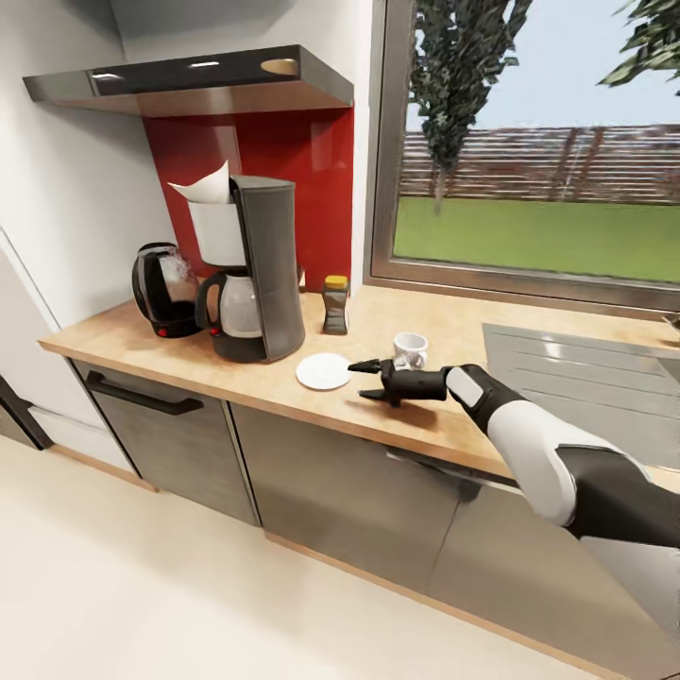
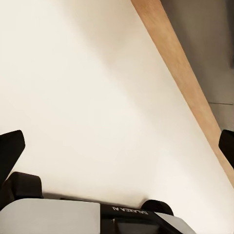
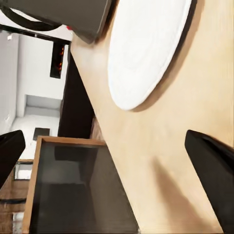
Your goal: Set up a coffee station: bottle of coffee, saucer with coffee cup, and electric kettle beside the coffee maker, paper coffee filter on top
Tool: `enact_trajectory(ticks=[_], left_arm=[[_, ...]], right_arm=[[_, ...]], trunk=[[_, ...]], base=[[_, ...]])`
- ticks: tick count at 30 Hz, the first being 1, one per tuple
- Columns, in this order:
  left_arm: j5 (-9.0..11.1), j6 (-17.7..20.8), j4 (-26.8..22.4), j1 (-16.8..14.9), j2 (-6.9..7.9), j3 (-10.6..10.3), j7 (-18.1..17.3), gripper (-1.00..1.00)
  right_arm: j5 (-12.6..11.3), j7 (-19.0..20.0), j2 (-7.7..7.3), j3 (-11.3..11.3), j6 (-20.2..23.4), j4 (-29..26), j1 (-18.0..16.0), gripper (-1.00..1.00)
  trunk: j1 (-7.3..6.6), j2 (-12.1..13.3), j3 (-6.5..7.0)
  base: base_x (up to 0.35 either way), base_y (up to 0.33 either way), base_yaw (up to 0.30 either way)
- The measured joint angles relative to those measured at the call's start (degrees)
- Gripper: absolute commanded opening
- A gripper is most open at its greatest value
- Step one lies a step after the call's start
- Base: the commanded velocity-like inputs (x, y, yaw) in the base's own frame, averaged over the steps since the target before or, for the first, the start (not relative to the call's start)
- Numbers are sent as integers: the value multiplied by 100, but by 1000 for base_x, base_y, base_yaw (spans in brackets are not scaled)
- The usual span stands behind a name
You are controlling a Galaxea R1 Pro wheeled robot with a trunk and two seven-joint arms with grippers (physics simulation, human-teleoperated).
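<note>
Hovering just beside the saucer (image 1: 323,371) with its jaws spread and empty, the right gripper (image 1: 365,379) was held near the coffee cup (image 1: 410,350), which could be knocked over on the kitchen countertop (image 1: 283,387) if approached carelessly.

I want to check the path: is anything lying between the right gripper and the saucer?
No. In the head view only bare kitchen countertop separates the open right gripper from the saucer.

The one readable text is "GALAXEA", printed upside down on the left wrist housing (image 2: 127,209); the last letter is indistinct.
</note>
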Motion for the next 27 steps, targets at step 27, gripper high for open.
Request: enact_trajectory(ticks=[27], left_arm=[[0, 0, 0, 0, 0, 0, -3, 100]], right_arm=[[125, 752, 396, 97, -37, -389, 2, 100]], trunk=[[1, 0, 0]], base=[[-49, 4, 0]])
